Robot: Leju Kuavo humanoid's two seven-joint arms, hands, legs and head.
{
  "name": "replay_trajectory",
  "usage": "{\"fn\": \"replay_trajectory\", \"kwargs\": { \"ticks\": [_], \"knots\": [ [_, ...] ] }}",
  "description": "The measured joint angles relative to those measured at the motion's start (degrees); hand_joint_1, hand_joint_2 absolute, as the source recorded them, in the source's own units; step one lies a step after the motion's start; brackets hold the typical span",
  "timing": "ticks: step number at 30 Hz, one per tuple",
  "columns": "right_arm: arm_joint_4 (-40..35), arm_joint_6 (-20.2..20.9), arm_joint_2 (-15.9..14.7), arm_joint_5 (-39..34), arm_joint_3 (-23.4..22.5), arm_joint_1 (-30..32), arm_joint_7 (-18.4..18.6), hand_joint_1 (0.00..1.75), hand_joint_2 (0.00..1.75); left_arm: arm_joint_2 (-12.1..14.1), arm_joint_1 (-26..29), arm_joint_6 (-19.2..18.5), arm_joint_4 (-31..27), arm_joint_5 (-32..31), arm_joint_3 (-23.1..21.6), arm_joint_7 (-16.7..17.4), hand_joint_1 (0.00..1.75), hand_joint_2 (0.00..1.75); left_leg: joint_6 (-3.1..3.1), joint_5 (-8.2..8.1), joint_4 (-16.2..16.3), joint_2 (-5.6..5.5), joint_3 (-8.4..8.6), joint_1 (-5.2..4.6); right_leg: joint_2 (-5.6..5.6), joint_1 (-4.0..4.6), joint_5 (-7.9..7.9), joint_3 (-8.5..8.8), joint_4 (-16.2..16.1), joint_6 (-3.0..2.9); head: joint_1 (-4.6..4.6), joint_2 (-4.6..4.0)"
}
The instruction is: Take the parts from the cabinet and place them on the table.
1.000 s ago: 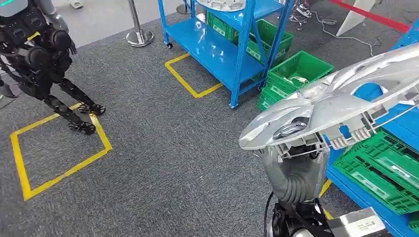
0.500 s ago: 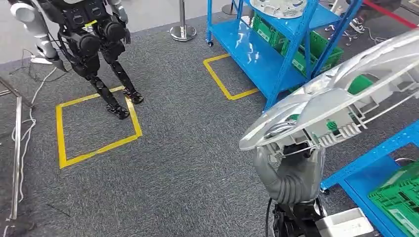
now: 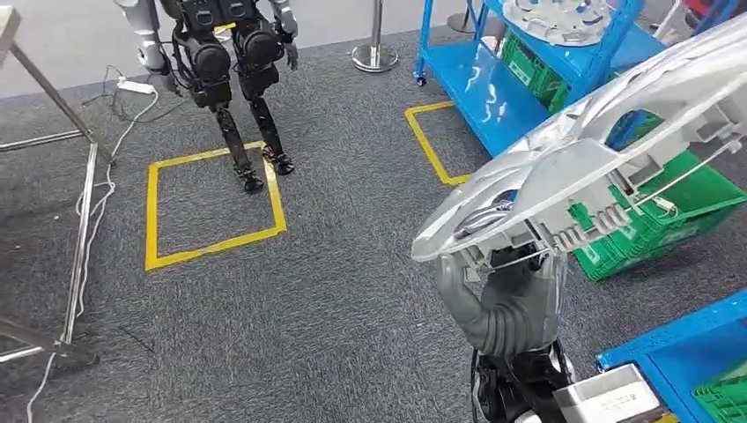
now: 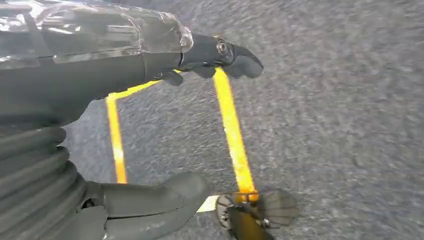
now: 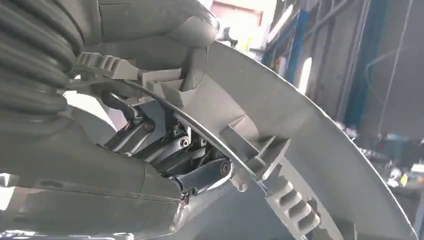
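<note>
We see grey carpet [image 3: 352, 291] running across the whole floor, marked with a yellow taped square [image 3: 211, 207] and part of a second yellow outline [image 3: 429, 141] beside the blue shelving unit [image 3: 493, 84]. On that unit's upper shelf lies a silver wheel-cover part [image 3: 559, 18], and green crates sit behind its lower shelf. A green crate [image 3: 656, 216] stands on the carpet to the right of the unit; we cannot tell what it holds. At the lower right corner of the head view, the edge of another blue shelf [image 3: 678, 348] carries a further green crate [image 3: 727, 397].

The largest thing close to us is the silver wheel cover [image 3: 581, 167], held up in the air, tilted, its ribbed underside and wire ring facing the camera. Our right hand [image 3: 506, 295] grips it at the lower rim: in the wrist view the thumb [image 5: 165, 22] presses over the rim while the darker fingers [image 5: 195, 175] are clamped against the clips underneath.

Our left hand [image 4: 150, 65] hangs over the carpet near a yellow line, fingers stretched out and apart from the thumb, holding nothing.

Another humanoid robot [image 3: 225, 62] stands at the far edge of the yellow square. A metal frame [image 3: 75, 220] with a trailing white cable occupies the left side, and a stanchion base [image 3: 374, 55] stands near the shelving.
</note>
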Motion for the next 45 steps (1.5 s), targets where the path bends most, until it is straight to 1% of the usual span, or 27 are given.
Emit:
{"fn": "replay_trajectory", "kwargs": {
  "ticks": [3,4,6,8,9,11,13,14,18,19,20,21,23,24,25,27,28,29,33,34,36,38,39,41,43,44,45],
  "knots": [
    [0.0,0.0,0.0,0.6,0.2,0.0,0.0,1.75,1.75,0.0,0.1,-0.6,0.0,-0.2,0.0,3.1,0.0,1.75,1.38,0.0,-0.3,-1.52,-0.01,-0.43,-1.31,-0.45,-0.25,0.84,-0.4,1.01,-0.09,0.0],
    [0.0,0.0,0.0,0.7,0.3,0.0,0.0,1.75,1.75,0.0,0.1,-0.6,0.0,-0.2,0.0,3.8,0.0,1.75,1.81,0.28,-0.5,-2.2,0.07,-0.19,0.47,-0.75,-1.06,0.62,0.4,1.52,0.15,0.0],
    [0.0,0.0,0.0,0.8,0.3,0.3,0.0,1.75,1.75,0.1,0.1,-0.6,0.0,-0.3,0.0,4.6,0.0,1.75,2.26,0.39,-0.5,-3.24,-0.01,-0.32,3.62,-0.76,-5.47,-2.4,7.2,1.44,0.98,0.0],
    [0.0,0.0,-0.1,0.8,0.3,0.6,0.0,1.75,1.75,0.1,0.1,-0.7,0.0,-0.4,0.0,4.9,0.0,1.75,2.59,0.34,-0.4,-4.64,-0.01,-0.79,4.32,-0.69,-9.31,-7.2,17.1,1.26,1.68,0.0],
    [0.0,0.0,-0.2,0.8,0.4,0.9,0.0,1.75,1.75,0.1,0.1,-0.7,0.0,-0.4,0.0,4.8,0.0,1.75,2.7,0.36,-0.4,-5.44,0.02,-0.98,4.36,-0.68,-9.32,-8.53,19.2,1.06,1.81,0.0],
    [0.0,0.0,-0.4,0.8,0.5,1.1,0.1,1.75,1.75,0.1,0.3,-0.7,0.0,-0.4,0.0,3.5,0.0,1.75,2.7,0.36,-0.4,-7.12,0.21,-1.29,4.68,-0.5,-5.24,-7.41,15.2,0.31,1.92,0.0],
    [0.0,0.0,-0.6,1.2,0.8,1.1,0.6,1.75,1.75,0.0,0.2,-0.6,0.0,-0.4,0.0,2.1,0.0,1.75,2.69,0.36,-0.4,-8.68,0.55,-1.4,6.27,-0.04,0.66,-3.38,5.0,-0.76,2.01,0.0],
    [0.0,0.0,-0.9,1.5,0.9,1.0,0.7,1.75,1.75,-0.3,0.2,-0.6,0.0,-0.4,0.0,1.4,0.0,1.75,2.59,0.39,-0.3,-9.23,0.46,-1.46,8.74,0.15,1.06,-2.15,2.0,-1.49,1.97,0.0],
    [-0.1,0.0,-1.3,2.6,1.1,0.7,1.8,1.75,1.75,-0.9,0.5,-0.8,0.0,-0.4,0.0,-0.1,0.0,1.75,1.38,0.97,-0.7,-11.35,-0.14,-1.11,7.18,0.33,1.33,-1.62,0.7,-1.83,1.86,0.0],
    [-0.3,0.0,-1.3,2.6,1.2,0.6,1.9,1.75,1.75,-0.8,0.6,-0.8,0.0,-0.4,0.0,-0.2,0.0,1.75,1.48,0.54,0.0,-9.91,-0.33,-1.2,6.39,-0.22,2.02,-1.3,-0.3,-1.97,1.81,0.0],
    [-0.4,0.0,-1.4,2.8,1.2,0.5,1.9,1.75,1.75,-0.9,0.6,-0.8,0.0,-0.4,0.0,-0.2,0.0,1.75,1.24,-1.02,1.7,-5.16,-1.25,-1.52,5.92,-0.04,2.19,-1.11,-0.7,-2.13,1.31,0.0],
    [-0.5,-0.1,-1.4,2.8,1.2,0.5,1.9,1.75,1.75,-0.9,0.5,-0.8,0.0,-0.4,0.0,-0.2,0.0,1.75,0.89,-3.36,5.1,-4.14,-2.97,-1.21,5.24,-0.01,2.32,-1.11,-0.8,-2.34,0.74,0.0],
    [-0.5,-0.1,-1.5,2.9,1.2,0.5,2.0,1.75,1.75,-1.0,0.4,-0.9,0.0,-0.4,0.0,0.3,0.0,1.75,0.15,-7.47,13.9,-4.24,-7.07,-0.56,3.84,0.02,2.27,-1.19,-0.8,-2.37,0.44,0.0],
    [-0.5,-0.1,-1.5,2.8,1.2,0.6,2.3,1.75,1.75,-1.1,0.5,-1.0,0.0,-0.4,0.0,0.8,0.0,1.75,-0.21,-8.1,16.6,-4.45,-8.37,-0.31,3.21,-0.01,2.21,-1.22,-0.8,-2.32,0.24,0.0],
    [-0.5,-0.1,-1.6,2.6,1.2,0.7,2.4,1.75,1.75,-1.1,0.6,-1.0,0.0,-0.4,0.0,1.3,0.0,1.75,-0.52,-7.31,16.5,-4.49,-8.27,-0.04,2.51,-0.05,2.16,-1.23,-0.8,-2.23,0.04,0.0],
    [-0.5,0.0,-1.6,2.2,1.3,1.0,2.3,1.75,1.75,-1.1,0.7,-0.9,0.0,-0.4,-0.1,1.5,0.0,1.75,-0.81,-3.17,9.0,-3.9,-4.15,0.3,1.3,-0.12,1.95,-1.16,-0.6,-1.86,-0.29,0.0],
    [-0.5,0.0,-1.7,2.1,1.3,1.0,2.1,1.75,1.75,-1.1,0.6,-0.8,0.0,-0.4,-0.1,1.5,0.0,1.75,-0.86,-1.05,3.5,-2.63,-0.9,0.32,0.73,-0.19,1.72,-1.11,-0.3,-1.5,-0.33,0.0],
    [-0.5,0.0,-1.7,1.9,1.3,1.0,1.9,1.75,1.75,-1.1,0.6,-0.7,0.0,-0.3,-0.1,1.5,0.0,1.75,-0.6,-0.97,-0.2,0.44,1.09,0.15,0.37,0.01,1.44,-1.02,0.2,-1.02,-0.44,0.0],
    [-0.5,0.1,-1.7,1.8,1.4,0.7,1.5,1.75,1.75,-1.0,0.6,-0.7,0.0,-0.3,0.0,1.5,0.0,1.75,1.24,-0.8,-0.1,-1.23,0.61,-0.59,-1.16,-0.24,1.01,-0.67,0.2,0.43,0.0,0.0],
    [-0.5,0.2,-1.7,1.8,1.5,0.6,1.5,1.75,1.75,-1.0,0.6,-0.7,0.0,-0.3,0.0,1.4,0.0,1.75,1.78,-0.44,-0.5,-1.97,1.0,-0.28,-0.95,-0.48,0.57,-0.81,0.4,0.91,-0.09,0.0],
    [-0.5,0.2,-1.9,1.7,1.7,0.4,1.5,1.75,1.75,-0.9,0.5,-0.7,-0.1,-0.3,0.0,1.4,0.0,1.75,2.23,-0.2,-0.5,-3.06,0.93,-0.27,3.29,-0.72,-3.17,-2.61,5.4,1.31,0.63,0.0],
    [-0.5,0.2,-1.9,1.7,1.8,0.4,1.5,1.75,1.75,-1.0,0.4,-0.7,0.0,-0.3,0.0,1.4,0.0,1.75,2.58,-0.19,-0.5,-4.37,0.89,-0.59,4.24,-0.67,-7.8,-7.29,15.8,1.29,1.27,0.0],
    [-0.4,0.2,-1.9,1.6,1.8,0.4,1.5,1.75,1.75,-1.0,0.4,-0.7,0.0,-0.3,0.0,1.4,0.0,1.75,2.62,-0.2,-0.5,-5.12,0.9,-0.78,4.3,-0.62,-8.61,-9.02,19.1,1.14,1.51,0.0],
    [-0.3,0.2,-1.9,1.6,2.0,0.4,1.5,1.75,1.75,-1.0,0.5,-0.7,0.0,-0.3,0.0,1.4,0.0,1.75,2.68,-0.18,-0.4,-6.8,1.07,-1.11,4.5,-0.52,-5.88,-9.01,17.7,0.42,1.97,0.0],
    [-0.3,0.2,-2.0,1.6,2.1,0.2,1.5,1.75,1.75,-1.1,0.5,-0.7,0.0,-0.3,0.0,1.3,0.0,1.75,2.68,-0.18,-0.4,-8.34,1.33,-1.25,5.65,-0.05,0.02,-5.28,8.3,-0.66,1.99,0.0],
    [-0.3,0.1,-2.0,1.7,2.2,0.1,1.5,1.75,1.75,-1.2,0.5,-0.7,-0.1,-0.3,0.0,1.3,0.0,1.75,2.67,-0.17,-0.5,-8.98,1.33,-1.14,7.73,0.26,2.24,-3.23,3.3,-1.22,2.05,0.0],
    [-0.3,0.1,-2.1,1.7,2.2,0.1,1.5,1.75,1.75,-1.4,0.4,-0.7,-0.1,-0.3,0.0,1.3,0.0,1.75,2.5,-0.23,-0.2,-9.58,1.11,-1.58,9.6,0.16,1.73,-2.52,1.3,-1.86,1.7,0.0]
  ]
}}
